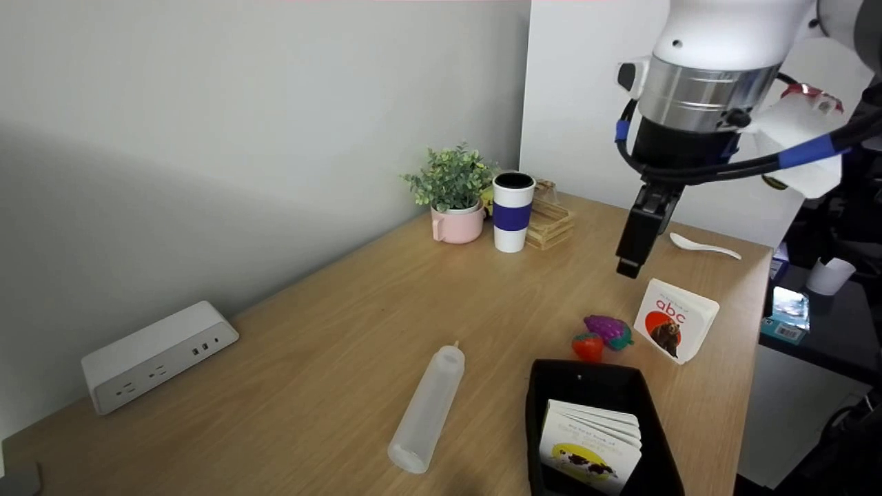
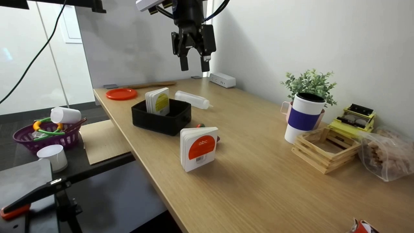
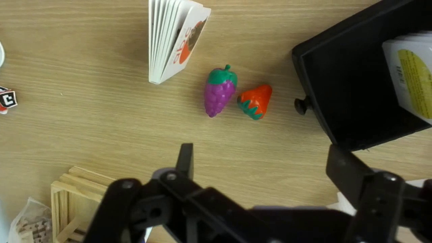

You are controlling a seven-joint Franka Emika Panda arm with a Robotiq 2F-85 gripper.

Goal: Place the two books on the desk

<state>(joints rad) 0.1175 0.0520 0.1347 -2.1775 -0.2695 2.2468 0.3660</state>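
Note:
A white book (image 1: pixel 672 317) with a red and dark bear picture stands upright, pages fanned, on the desk (image 1: pixel 324 358). It also shows in an exterior view (image 2: pixel 199 149) and the wrist view (image 3: pixel 168 40). The white book (image 1: pixel 586 451) with yellowish print stands fanned inside the black tray (image 1: pixel 654 413); it shows too in an exterior view (image 2: pixel 160 102) and at the right edge of the wrist view (image 3: pixel 415 77). My gripper (image 2: pixel 194 66) is open and empty, high above the desk and apart from both books. Its spread fingers (image 3: pixel 260 148) frame bare wood in the wrist view.
A toy purple fruit (image 3: pixel 219 91) and toy strawberry (image 3: pixel 256 101) lie between the bear book and the tray. A squeeze bottle (image 1: pixel 427 410) lies on the desk. A tumbler (image 1: pixel 512 213), potted plant (image 1: pixel 456 193) and wooden crate (image 2: pixel 326 147) stand by the wall.

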